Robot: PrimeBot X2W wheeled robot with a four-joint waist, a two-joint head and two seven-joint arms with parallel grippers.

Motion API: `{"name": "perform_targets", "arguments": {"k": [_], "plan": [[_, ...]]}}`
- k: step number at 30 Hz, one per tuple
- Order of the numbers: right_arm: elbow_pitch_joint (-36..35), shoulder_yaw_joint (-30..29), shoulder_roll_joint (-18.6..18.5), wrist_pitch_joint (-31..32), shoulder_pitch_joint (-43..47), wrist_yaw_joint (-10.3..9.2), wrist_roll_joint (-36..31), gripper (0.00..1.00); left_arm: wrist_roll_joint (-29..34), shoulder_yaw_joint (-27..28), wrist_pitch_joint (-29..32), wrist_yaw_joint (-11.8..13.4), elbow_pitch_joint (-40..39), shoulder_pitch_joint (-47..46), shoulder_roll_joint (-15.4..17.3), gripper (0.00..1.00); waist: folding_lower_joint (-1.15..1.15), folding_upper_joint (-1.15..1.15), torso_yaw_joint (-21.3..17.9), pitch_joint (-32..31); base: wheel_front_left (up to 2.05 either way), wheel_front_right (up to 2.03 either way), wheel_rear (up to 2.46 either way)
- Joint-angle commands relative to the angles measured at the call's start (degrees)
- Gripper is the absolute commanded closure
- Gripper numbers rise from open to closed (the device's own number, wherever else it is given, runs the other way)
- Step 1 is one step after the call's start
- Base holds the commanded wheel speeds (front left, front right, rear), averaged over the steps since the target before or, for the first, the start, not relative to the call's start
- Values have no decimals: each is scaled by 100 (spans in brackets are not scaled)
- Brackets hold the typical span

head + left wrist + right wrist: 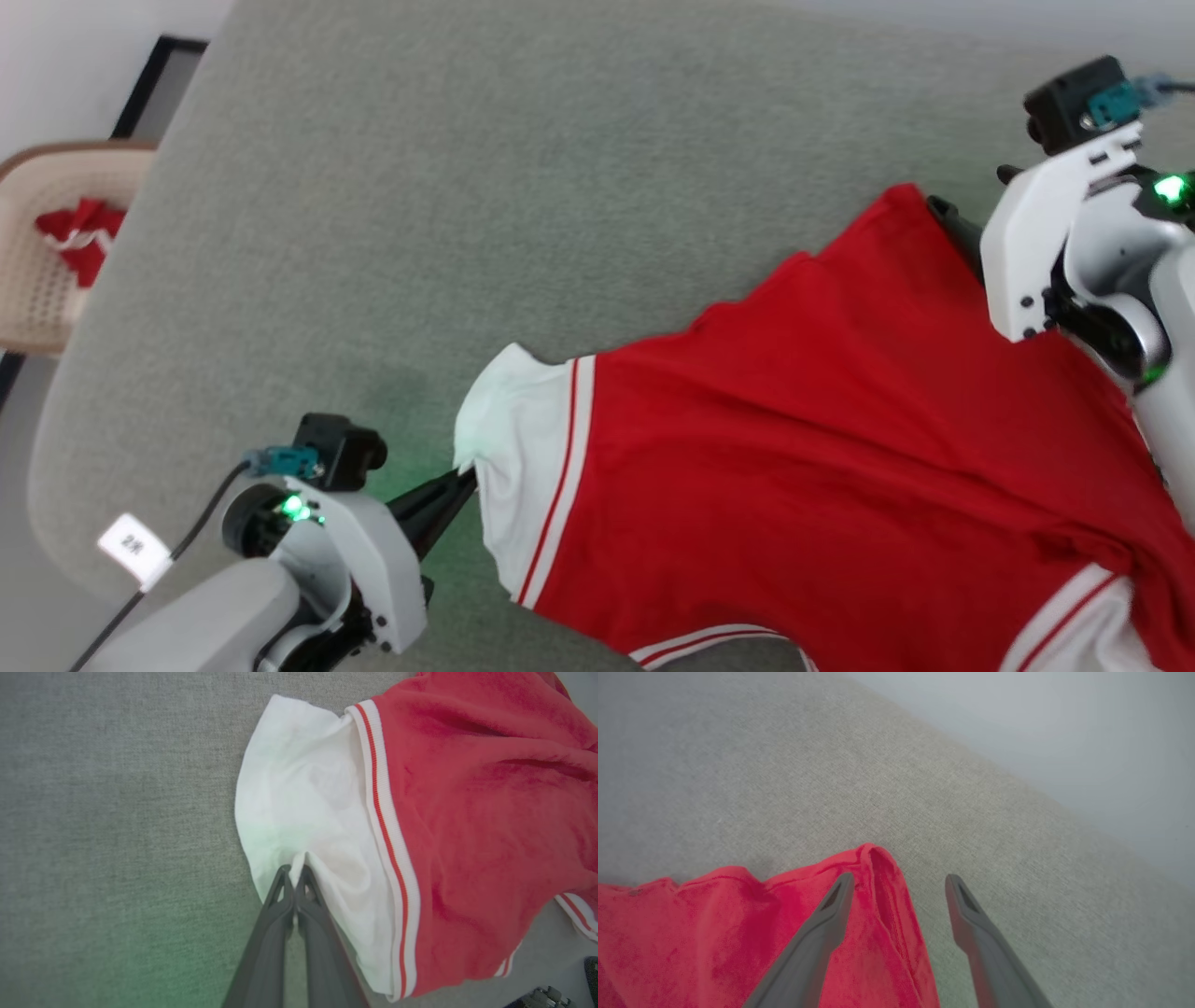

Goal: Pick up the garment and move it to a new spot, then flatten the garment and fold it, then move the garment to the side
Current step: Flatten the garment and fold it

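Head view: garment [794, 448] lies on the grey tabletop [467, 187]. Its long axis runs diagonally, hem corner pointing far right, white sleeve near left.

Left wrist view: my left gripper [295, 871] is clenched on the sleeve edge.

Right wrist view: right gripper [899, 884] is released, spread over the hem corner.

Flattening, I judge. Close the right, then draw both ends apart, low and even.

The left tool [294, 870] and right tool [901, 882] each have two long dark grey fingers [817, 938], tapered, with slotted tips. Behind each sits a white bracket [373, 551] with dark screws [1027, 301], a black camera block [338, 450] with a teal plug [285, 459], and a green light [295, 508]. A black cable [121, 612] carries a white tag [133, 549]. Forearms [205, 616] are pale grey.
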Motion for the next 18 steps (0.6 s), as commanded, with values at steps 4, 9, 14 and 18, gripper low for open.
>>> {"name": "perform_targets", "arguments": {"k": [4, 9, 14, 18], "plan": [[1032, 740, -62, 191, -716, -9, 257, 0, 59, -46, -30, -141, 194, -193, -228, 100, 0, 0, 413, 341, 0, 0, 0], [1884, 1348, -98, 639, -1125, -9, 611, 0, 61, -89, -60, -233, 403, -289, -407, 100, 0, 0, 594, 446, 0, 0, 0], [2552, 1861, -53, 1120, -1157, -9, 937, 93, 24, -131, -91, -306, 602, -343, -520, 100, 0, 0, 680, 477, 0, 0, 0], [2901, 1891, -109, 1091, -1402, -10, 1043, 100, -50, -114, -64, -335, 721, -401, -536, 100, 0, 0, 642, 447, 0, 0, 0]]}}
